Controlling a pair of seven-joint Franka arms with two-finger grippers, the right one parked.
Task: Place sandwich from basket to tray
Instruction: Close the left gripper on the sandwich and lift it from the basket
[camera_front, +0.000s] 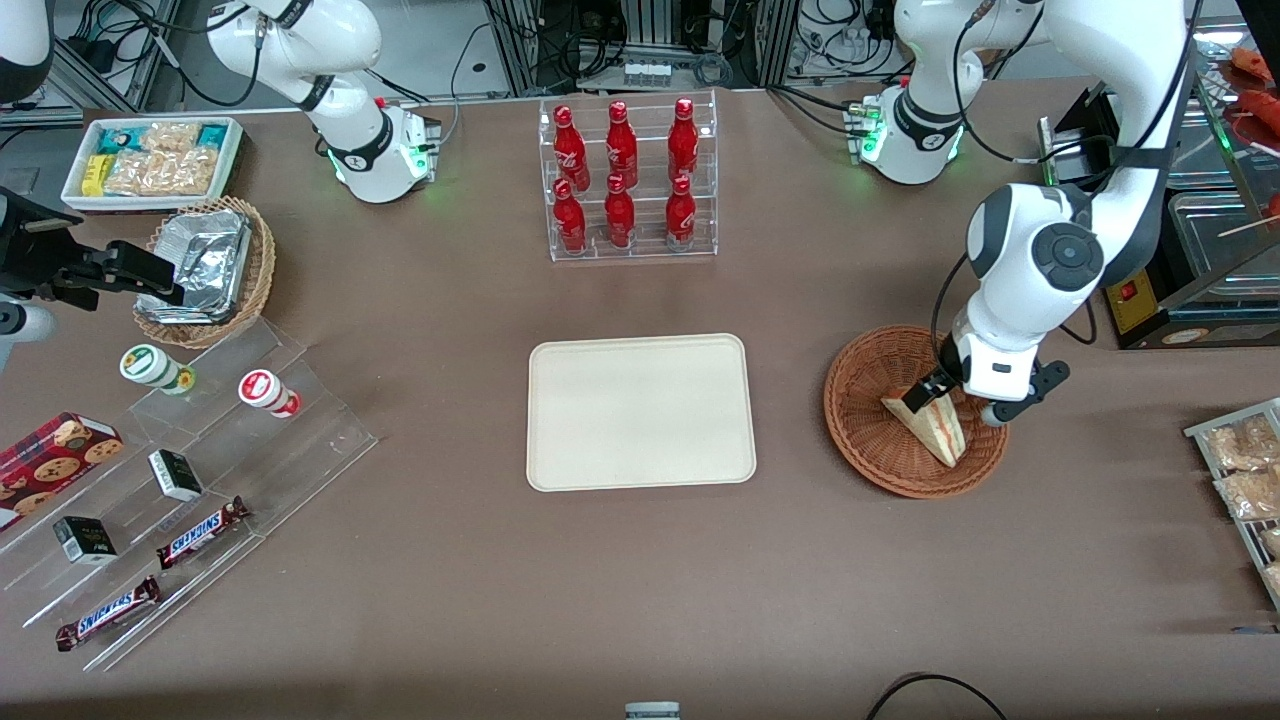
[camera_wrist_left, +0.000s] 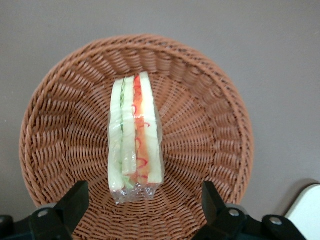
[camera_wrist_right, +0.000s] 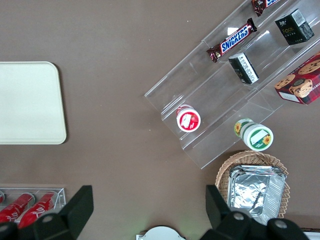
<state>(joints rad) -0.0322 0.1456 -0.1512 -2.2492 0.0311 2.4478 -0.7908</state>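
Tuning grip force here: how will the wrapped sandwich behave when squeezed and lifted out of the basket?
The sandwich probably compresses easily, being soft bread layers. Its clear wrap looks slick, so it may slip. The open end effector hangs above it in the basket; standing on a narrow edge, it could tip if nudged.

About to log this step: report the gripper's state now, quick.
Left gripper: jaws open, holding nothing, moving well above the sandwich in the basket.
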